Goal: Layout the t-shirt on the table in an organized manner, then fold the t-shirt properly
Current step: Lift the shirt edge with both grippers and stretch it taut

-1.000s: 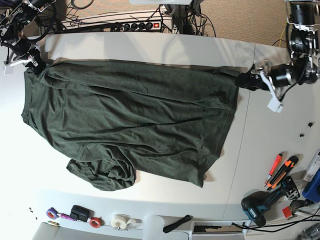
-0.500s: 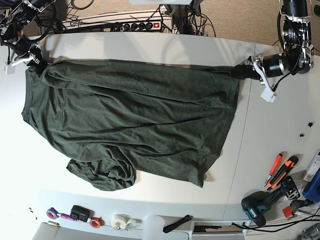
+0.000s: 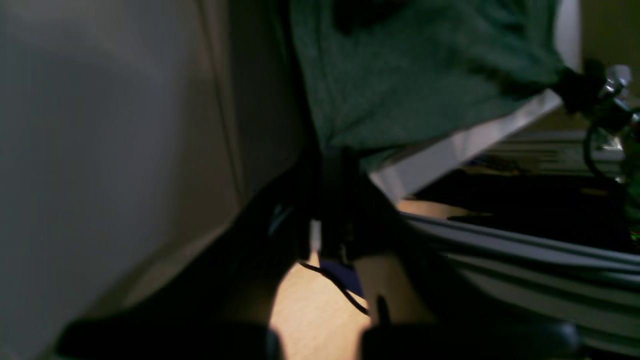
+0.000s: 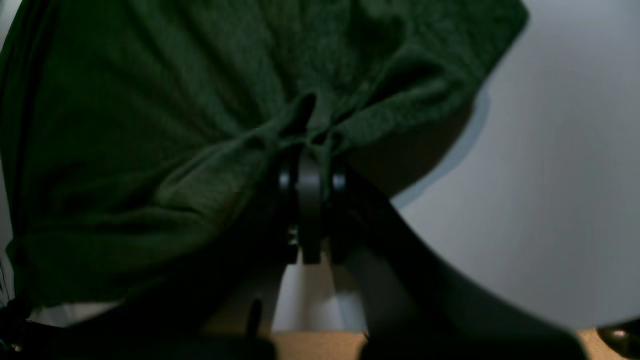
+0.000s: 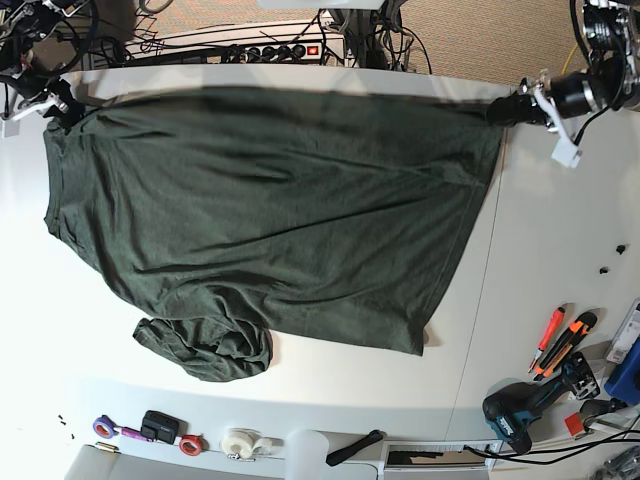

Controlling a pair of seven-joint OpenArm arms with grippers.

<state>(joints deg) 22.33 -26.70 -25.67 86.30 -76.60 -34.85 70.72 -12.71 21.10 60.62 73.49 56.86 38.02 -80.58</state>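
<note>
Both grippers, left gripper (image 5: 508, 108) and right gripper (image 5: 62, 103), are pinching the t-shirt (image 5: 270, 210) corners; soft, light cloth is sagging between them.

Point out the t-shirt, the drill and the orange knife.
t-shirt (image 5: 270, 220), base view, middle of the spread body.
drill (image 5: 520, 408), base view, its dark body.
orange knife (image 5: 566, 345), base view, its handle.

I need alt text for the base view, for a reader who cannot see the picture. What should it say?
A large dark green t-shirt lies spread on a white table, stretched along its far edge between two robot claws. The right claw grips one far corner and the left claw the other; one sleeve is bunched at the near side. Hand tools lie at the table's edge.
</note>
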